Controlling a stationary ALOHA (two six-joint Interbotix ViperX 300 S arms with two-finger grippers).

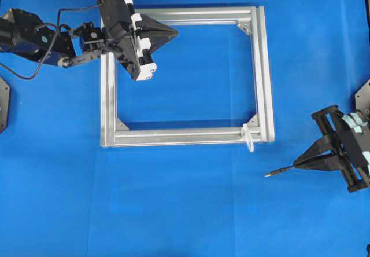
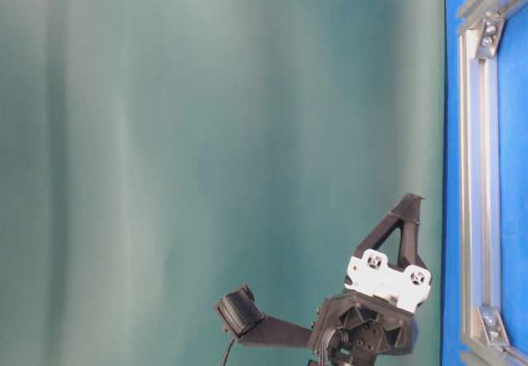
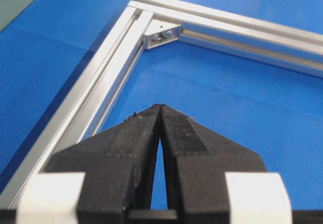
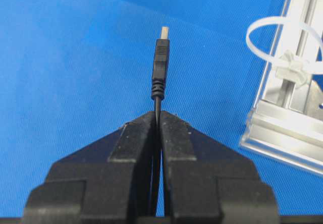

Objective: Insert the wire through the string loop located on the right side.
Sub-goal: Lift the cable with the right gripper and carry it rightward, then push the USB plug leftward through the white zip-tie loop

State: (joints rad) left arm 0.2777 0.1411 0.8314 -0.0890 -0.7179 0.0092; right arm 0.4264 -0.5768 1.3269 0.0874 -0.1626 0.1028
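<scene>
- My right gripper (image 4: 157, 117) was clamped on the wire (image 4: 160, 57), plug forward.
- The string loop (image 4: 282, 40) stood at the frame (image 4: 282, 128) corner, up-left of the plug in the overhead view.
- I needed to aim the tip squarely at its opening.
- My left gripper (image 3: 160, 110) sat shut, empty.

One frame (image 1: 185, 134); one wire (image 4: 160, 65); one string loop (image 4: 282, 45); four corner brackets (image 3: 161, 34); two grippers (image 1: 173, 33).

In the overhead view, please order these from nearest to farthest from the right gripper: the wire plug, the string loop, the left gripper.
From the right gripper:
1. Wire plug, just left of its jaws.
2. String loop, at the frame's lower right corner.
3. Left gripper, far upper left.
</scene>
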